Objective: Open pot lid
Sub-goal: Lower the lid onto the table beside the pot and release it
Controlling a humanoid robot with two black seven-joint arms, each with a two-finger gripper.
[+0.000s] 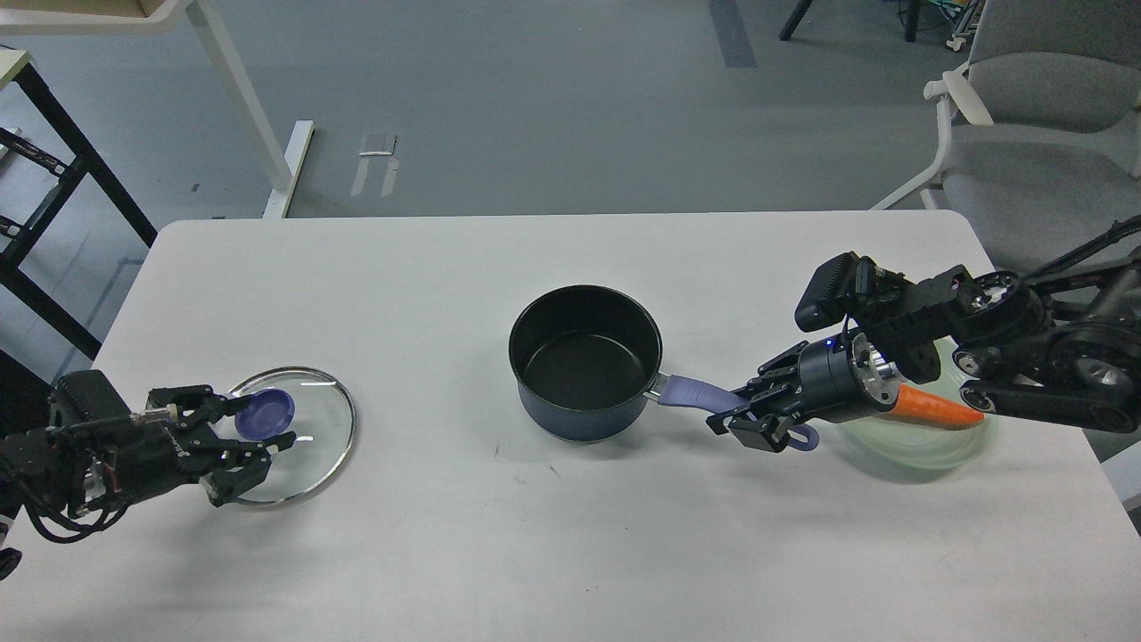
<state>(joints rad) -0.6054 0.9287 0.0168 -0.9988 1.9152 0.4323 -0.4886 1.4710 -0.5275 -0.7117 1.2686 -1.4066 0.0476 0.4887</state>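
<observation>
The dark blue pot [584, 361] stands uncovered at the middle of the white table [553, 535], its purple handle [691, 390] pointing right. My right gripper [756, 419] is shut on the end of that handle. The glass lid [299, 441] with a blue knob [265, 413] lies low at the table's left, well away from the pot. My left gripper [258, 426] has its fingers closed around the knob. Whether the lid's rim rests fully on the table is hard to tell.
A pale green plate [927, 450] with an orange carrot [936, 407] sits at the right, partly under my right arm. A grey chair [1034, 134] stands past the table's far right corner, and a black rack [53, 205] stands to the far left.
</observation>
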